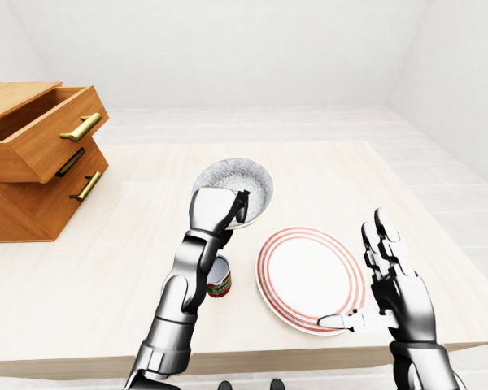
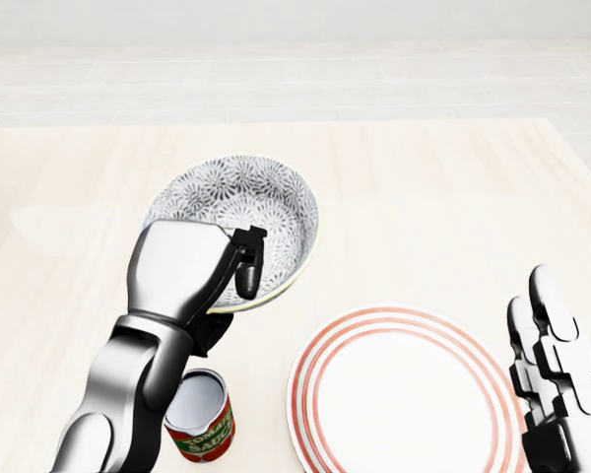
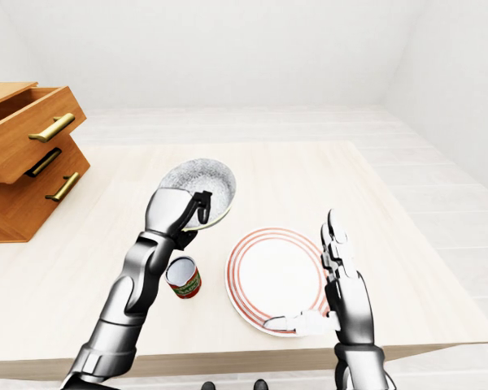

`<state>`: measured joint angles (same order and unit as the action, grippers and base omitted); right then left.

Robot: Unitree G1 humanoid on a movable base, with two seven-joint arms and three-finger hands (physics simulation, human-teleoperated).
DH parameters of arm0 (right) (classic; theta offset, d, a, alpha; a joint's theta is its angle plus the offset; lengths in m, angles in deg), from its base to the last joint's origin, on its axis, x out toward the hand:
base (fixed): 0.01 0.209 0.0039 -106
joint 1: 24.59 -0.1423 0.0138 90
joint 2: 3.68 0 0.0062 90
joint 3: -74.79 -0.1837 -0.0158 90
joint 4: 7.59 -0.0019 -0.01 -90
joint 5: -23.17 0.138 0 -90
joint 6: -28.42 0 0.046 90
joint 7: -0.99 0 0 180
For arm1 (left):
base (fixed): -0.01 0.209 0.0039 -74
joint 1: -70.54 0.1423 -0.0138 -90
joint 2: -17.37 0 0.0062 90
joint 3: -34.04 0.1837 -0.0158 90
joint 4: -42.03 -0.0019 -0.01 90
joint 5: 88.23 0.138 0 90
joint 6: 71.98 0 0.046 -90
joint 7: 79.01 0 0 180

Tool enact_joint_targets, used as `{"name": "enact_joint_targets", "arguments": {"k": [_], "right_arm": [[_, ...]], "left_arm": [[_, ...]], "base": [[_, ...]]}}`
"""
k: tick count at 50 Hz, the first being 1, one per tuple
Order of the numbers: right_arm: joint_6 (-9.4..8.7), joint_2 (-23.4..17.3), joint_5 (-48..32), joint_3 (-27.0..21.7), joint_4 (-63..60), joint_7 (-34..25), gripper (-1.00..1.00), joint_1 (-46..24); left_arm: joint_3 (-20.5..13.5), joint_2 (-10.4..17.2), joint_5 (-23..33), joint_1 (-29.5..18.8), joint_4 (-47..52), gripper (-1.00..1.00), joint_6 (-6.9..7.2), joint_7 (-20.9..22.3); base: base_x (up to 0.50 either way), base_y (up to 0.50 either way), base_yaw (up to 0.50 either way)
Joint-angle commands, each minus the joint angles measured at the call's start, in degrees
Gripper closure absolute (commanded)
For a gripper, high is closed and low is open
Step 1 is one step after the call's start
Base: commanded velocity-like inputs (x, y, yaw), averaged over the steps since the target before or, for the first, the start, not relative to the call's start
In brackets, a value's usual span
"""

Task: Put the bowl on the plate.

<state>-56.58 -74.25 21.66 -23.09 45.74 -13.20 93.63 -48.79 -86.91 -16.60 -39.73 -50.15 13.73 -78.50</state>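
Observation:
A grey-patterned bowl point(image 2: 241, 212) hangs tilted above the table, left of and above the plate in the head view. My left hand point(image 2: 238, 266) is shut on the bowl's near rim, with dark fingers hooked inside it. The white plate with red rings point(image 2: 404, 394) lies flat on the table at the lower right. My right hand point(image 1: 374, 284) stands open, fingers up, at the plate's right edge, its thumb reaching over the rim.
A tomato sauce can point(image 2: 201, 418) stands on the table under my left forearm, just left of the plate. A wooden drawer unit point(image 1: 34, 158) with its top drawer pulled out sits at the table's left. The table's near edge point(image 1: 309, 351) runs below the plate.

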Motion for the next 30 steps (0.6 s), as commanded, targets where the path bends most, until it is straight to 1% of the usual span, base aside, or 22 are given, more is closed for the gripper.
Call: {"name": "enact_joint_targets", "arguments": {"k": [1,7,8,10,16,21,23,30], "right_arm": [[0.0,1.4,0.9,-1.9,-2.0,-1.9,-1.0,1.7],[0.0,2.2,1.1,-3.0,-1.8,-3.1,-1.0,1.8],[0.0,2.2,1.1,-3.0,-1.8,-3.1,-1.0,1.8],[0.0,2.4,1.6,-3.8,-1.9,-3.6,-1.0,1.9],[0.0,2.9,1.9,-5.2,-1.7,-4.7,-1.0,1.6],[0.0,3.6,1.9,-5.9,-0.7,-6.1,-1.0,1.5],[0.0,3.8,1.8,-6.1,-0.5,-6.3,-1.0,1.4],[0.0,4.3,1.8,-6.9,0.8,-7.7,-1.0,1.2]], "left_arm": [[3.4,-3.3,0.5,3.2,5.8,1.0,-0.22,0.4],[5.4,-5.3,1.0,5.2,7.9,1.0,-0.27,1.1],[5.4,-5.3,1.0,5.2,7.9,1.0,-0.27,1.1],[6.6,-6.1,1.0,6.5,8.5,1.0,-0.32,1.2],[8.0,-6.9,1.9,7.2,7.5,1.0,-0.54,-0.2],[10.1,-7.8,2.9,9.0,7.4,1.0,-0.7,-2.5],[10.5,-8.0,3.1,9.5,7.5,1.0,-0.7,-2.7],[14.7,-9.4,4.4,13.0,8.9,1.0,-0.7,-3.7]], "base": [[0.0,0.0,0.0],[0.0,0.0,0.0],[0.0,0.0,0.0],[0.0,0.0,0.0],[0.0,0.0,0.0],[0.0,0.0,0.0],[0.0,0.0,0.0],[0.0,0.0,0.0]]}}
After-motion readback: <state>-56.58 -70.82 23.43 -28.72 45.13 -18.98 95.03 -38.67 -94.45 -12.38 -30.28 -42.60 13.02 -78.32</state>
